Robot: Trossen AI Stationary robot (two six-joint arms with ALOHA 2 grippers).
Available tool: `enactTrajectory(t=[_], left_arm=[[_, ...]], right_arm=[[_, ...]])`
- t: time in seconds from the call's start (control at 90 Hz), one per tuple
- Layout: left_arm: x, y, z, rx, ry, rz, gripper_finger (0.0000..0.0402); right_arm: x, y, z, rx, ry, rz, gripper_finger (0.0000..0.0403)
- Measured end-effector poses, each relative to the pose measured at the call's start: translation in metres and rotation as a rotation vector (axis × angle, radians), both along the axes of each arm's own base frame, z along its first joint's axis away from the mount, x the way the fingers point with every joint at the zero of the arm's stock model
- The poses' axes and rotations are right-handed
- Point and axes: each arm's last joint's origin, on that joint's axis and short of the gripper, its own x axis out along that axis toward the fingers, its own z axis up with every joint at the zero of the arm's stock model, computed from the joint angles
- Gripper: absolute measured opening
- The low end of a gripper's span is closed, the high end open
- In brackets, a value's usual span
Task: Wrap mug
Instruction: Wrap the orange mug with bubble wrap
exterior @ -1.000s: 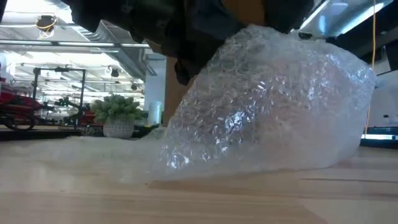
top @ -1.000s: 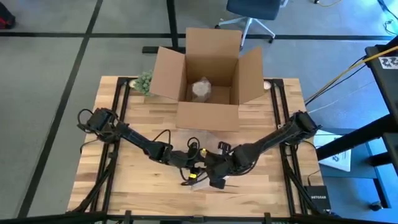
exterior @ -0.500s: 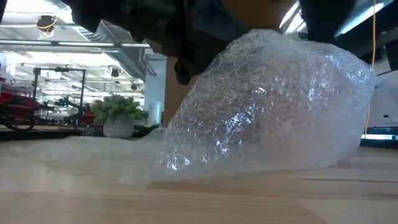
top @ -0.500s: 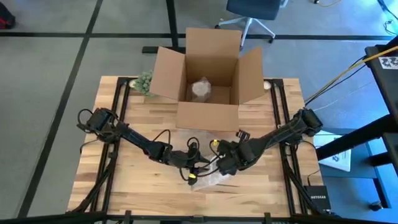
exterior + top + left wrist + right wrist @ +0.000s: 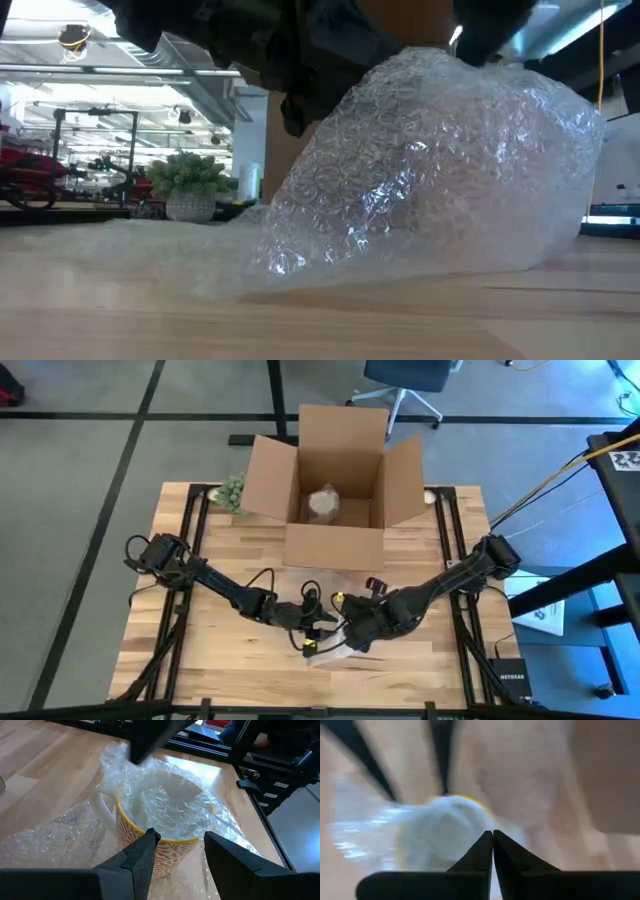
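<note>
We read this as the tucking stage of the wrap: the mug (image 5: pixel 150 840), yellow-patterned with a white handle, already sits on the bubble wrap (image 5: pixel 430 170), and loose wrap is stuffed into its mouth and bunched up one side. It stands upright near the front middle of the desk (image 5: pixel 200 650), well apart from the open cardboard box (image 5: pixel 335 490) at the back.

Left gripper (image 5: pixel 177 845): fingers apart, one either side of the mug's near rim, close to the wall; whether they touch it we cannot tell. We judge them bracing the mug rather than clamping it.

Right gripper (image 5: pixel 492 851): fingers pressed together tip to tip, nothing visibly between them, hovering over the white wrap filling the mug. In the high view it sits just beside the left one, over the bundle.

From the low view the wrap humps over the mug and trails flat across the desk toward one side.

Next move, in our judgement: the right fingers need to part, catch the loose trailing edge, and draw it over the uncovered side while the left steadies the mug
</note>
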Motion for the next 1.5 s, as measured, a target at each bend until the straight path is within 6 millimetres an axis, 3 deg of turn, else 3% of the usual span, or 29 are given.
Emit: enactTrajectory(t=[0.3,0.4,0.522,0.8,0.911,1.022,1.144,1.378,1.5], left_arm=[[0.0,0.0,-0.001,-0.01,0.011,0.004,0.0154],[0.0,0.001,-0.002,-0.008,0.016,0.005,0.0154],[0.0,0.002,-0.002,-0.015,0.018,0.012,0.0154],[0.0,0.003,-0.003,-0.009,0.032,0.015,0.0154],[-0.001,0.002,-0.003,-0.01,0.034,0.01,0.0154],[0.0,0.002,-0.003,-0.016,0.035,0.002,0.0154],[0.0,0.002,-0.003,-0.019,0.034,-0.001,0.0154],[0.0,0.002,-0.002,-0.024,0.03,-0.007,0.0154],[0.001,0.004,-0.002,-0.026,0.028,-0.003,0.0154]], right_arm=[[-0.002,0.002,-0.061,0.091,0.079,-0.015,0.0],[-0.001,0.003,-0.068,0.117,0.075,-0.008,0.0],[0.003,0.005,-0.055,0.11,0.038,0.006,0.0],[0.003,0.008,0.01,0.079,-0.008,0.012,0.0],[-0.017,0.006,0.038,0.028,-0.046,-0.05,0.0],[-0.045,0.0,0.038,-0.045,-0.023,-0.178,0.0],[-0.07,-0.012,0.023,-0.054,-0.032,-0.309,0.0],[-0.103,-0.043,-0.049,-0.042,-0.074,-0.443,0.0],[-0.104,-0.052,-0.081,0.016,-0.152,-0.418,0.0]])
